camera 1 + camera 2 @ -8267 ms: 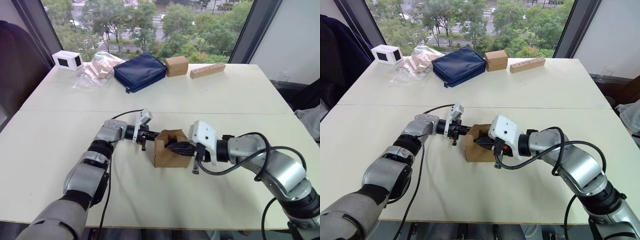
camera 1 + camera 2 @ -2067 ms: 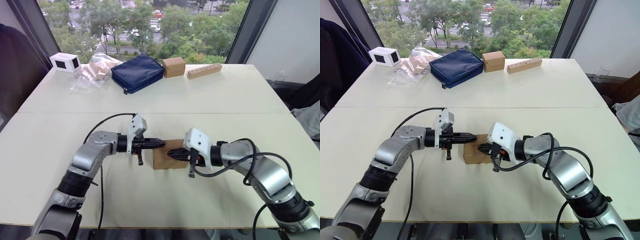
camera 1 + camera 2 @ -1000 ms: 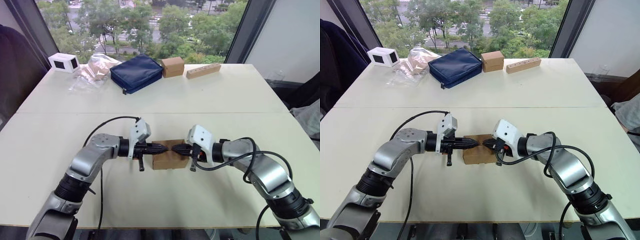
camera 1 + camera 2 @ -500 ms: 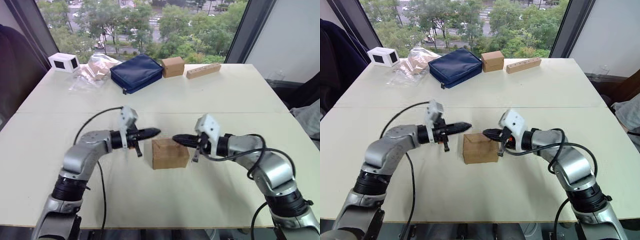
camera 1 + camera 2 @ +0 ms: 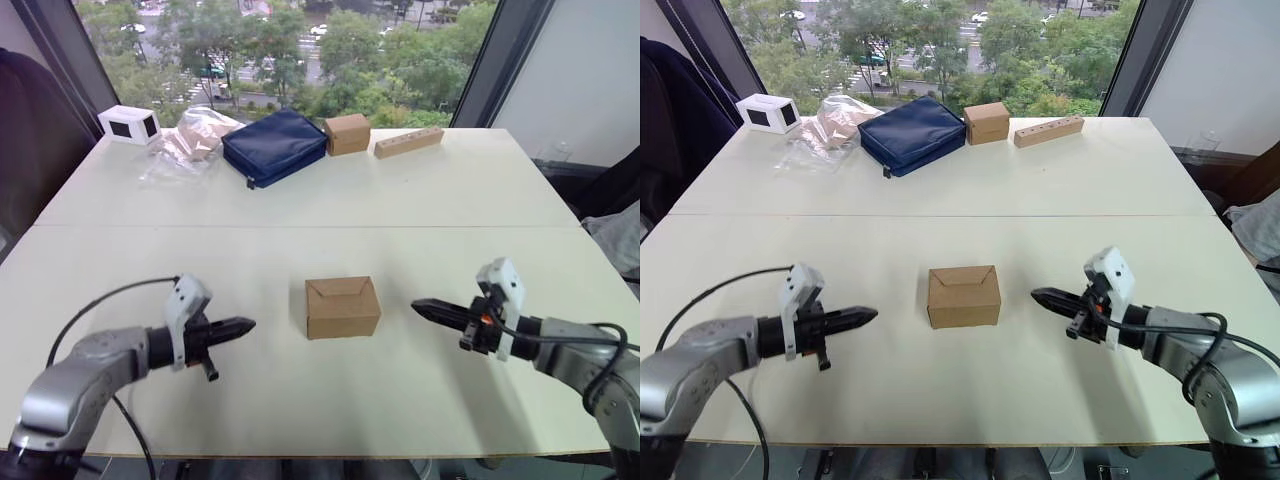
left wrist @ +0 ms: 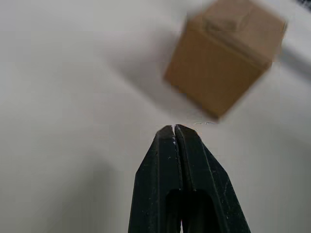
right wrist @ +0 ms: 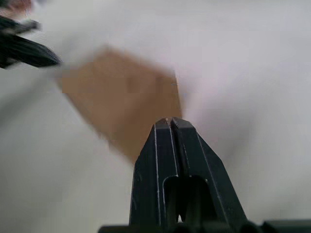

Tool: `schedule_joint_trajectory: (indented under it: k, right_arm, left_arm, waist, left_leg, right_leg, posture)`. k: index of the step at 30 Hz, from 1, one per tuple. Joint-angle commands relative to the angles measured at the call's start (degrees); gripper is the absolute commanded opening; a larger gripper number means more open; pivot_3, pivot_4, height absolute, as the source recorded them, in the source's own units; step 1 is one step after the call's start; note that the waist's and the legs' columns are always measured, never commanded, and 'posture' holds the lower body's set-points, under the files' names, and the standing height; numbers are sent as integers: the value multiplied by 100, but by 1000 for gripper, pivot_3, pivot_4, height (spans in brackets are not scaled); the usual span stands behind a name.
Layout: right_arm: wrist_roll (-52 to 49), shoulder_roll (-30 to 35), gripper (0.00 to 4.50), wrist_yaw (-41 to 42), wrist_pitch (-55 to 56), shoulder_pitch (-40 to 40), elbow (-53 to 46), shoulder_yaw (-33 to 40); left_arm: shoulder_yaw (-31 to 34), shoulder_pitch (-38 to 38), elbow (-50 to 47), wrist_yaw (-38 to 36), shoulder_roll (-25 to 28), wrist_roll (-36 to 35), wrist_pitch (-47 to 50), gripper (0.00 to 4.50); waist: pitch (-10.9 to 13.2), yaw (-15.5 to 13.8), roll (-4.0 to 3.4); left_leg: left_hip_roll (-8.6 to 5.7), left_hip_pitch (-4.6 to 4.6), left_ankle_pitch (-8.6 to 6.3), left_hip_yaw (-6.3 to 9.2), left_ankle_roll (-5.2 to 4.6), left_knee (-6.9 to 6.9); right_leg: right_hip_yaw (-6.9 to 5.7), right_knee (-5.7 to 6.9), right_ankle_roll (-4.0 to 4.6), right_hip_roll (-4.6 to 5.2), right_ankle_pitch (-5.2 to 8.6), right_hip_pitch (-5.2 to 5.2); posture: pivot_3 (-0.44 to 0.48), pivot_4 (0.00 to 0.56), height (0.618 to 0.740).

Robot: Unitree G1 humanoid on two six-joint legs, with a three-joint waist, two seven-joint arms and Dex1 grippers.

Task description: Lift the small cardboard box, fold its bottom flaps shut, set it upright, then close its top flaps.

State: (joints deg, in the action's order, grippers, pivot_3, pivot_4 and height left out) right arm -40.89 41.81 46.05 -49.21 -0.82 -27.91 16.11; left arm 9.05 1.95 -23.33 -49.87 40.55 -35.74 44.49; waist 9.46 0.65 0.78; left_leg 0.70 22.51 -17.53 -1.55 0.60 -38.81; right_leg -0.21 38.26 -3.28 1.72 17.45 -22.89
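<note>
The small cardboard box [image 5: 341, 307] stands alone on the white table [image 5: 320, 190], in the middle near the front. Its top flaps [image 5: 339, 289] lie flat and closed, meeting in a notched tuck seam. My left gripper [image 5: 246, 325] is shut and hovers well to the box's left, tips pointing at it. On the other side my right gripper [image 5: 419, 306] is shut too, a short way from the box and aimed at it. The left wrist view looks along that gripper [image 6: 174, 128] at the box [image 6: 223, 58]. In the right wrist view, the other gripper [image 7: 168, 121] points at the blurred box [image 7: 121, 97].
Along the far edge sit a white box [image 5: 131, 123], a clear plastic bag [image 5: 190, 140], a navy pouch [image 5: 277, 145], a smaller brown cardboard box [image 5: 348, 132] and a long wooden block [image 5: 412, 141]. A seam crosses the table behind the box.
Both grippers have pulled back from the box, left one far to the left and nearer me, right one to the right. The box stays put with its top closed.
</note>
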Motion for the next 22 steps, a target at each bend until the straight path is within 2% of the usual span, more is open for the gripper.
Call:
schedule_joint_trajectory:
  k: [1, 3, 9, 22]
  right_arm:
    - [-114, 265, 0, 237, 70, -251, -116, 243]
    - [-77, 423, 0, 372, 128, -421, -35, 278]
    - [39, 660, 0, 481, 218, -613, 113, 222]
    - [166, 590, 0, 523, 464, -681, 293, 83]
  left_arm:
    - [234, 250, -384, 66, 160, -25, -74, 13]
    - [173, 424, -407, -14, 290, 169, -257, 13]
    - [392, 627, -283, -29, 282, -34, -271, 13]
    - [486, 740, -312, 39, 181, -302, -144, 13]
  waist:
    - [0, -2, 0]
    - [-1, -6, -2]
    - [-3, -5, -8]
    - [-2, -10, -8]
  left_leg:
    - [1, -4, 0, 0, 0, 0]
    - [1, -9, -1, 0, 0, 0]
    - [1, -8, -2, -1, -2, 10]
    - [2, -8, -2, -1, -2, 11]
  right_leg:
    - [0, -2, 2, 0, 0, 6]
    - [0, -7, 17, 1, 8, 11]
    - [-1, -16, 16, 2, 7, 9]
    - [-1, -17, 17, 2, 8, 10]
  posture:
    - [0, 150, 740]
    - [0, 150, 740]
    - [0, 150, 740]
    - [0, 150, 740]
